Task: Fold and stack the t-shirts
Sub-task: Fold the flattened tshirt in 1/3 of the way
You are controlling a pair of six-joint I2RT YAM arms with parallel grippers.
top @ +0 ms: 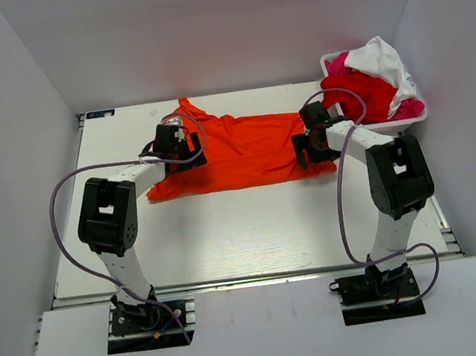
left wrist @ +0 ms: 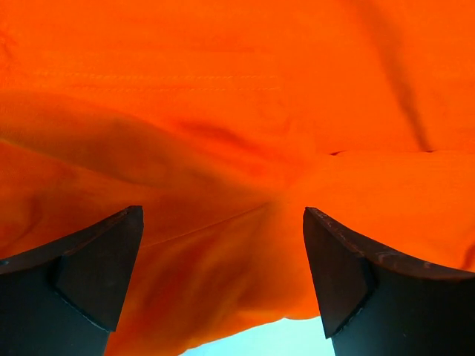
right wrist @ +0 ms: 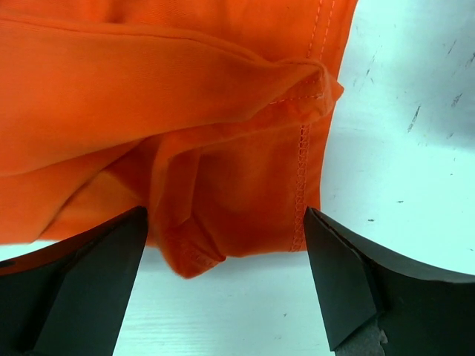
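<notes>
Mid-desk (top: 245, 230), orange tee (top: 247, 146) lying sideways with a claw over each end

Left claw (left wrist: 223, 215) is spread wide and sits low over the rumpled left end of the shirt. It's all orange folds between the fingers and it isn't pinching any of it. Right claw (right wrist: 224, 215) is spread just as wide over the right hem, where a stitched corner has flopped over on itself, with bare desk showing just past it. Back right corner has a white basket (top: 378, 128) stuffed with a red tee (top: 366, 95), a pink tee (top: 342, 64) and a white tee (top: 380, 56) heaped on top. The right arm's wrist sits just beside the basket's front left corner. Purple cables (top: 62, 210) loop off both arms: the left one arcs over the orange tee's back edge, and the right one crosses in front of the basket.
</notes>
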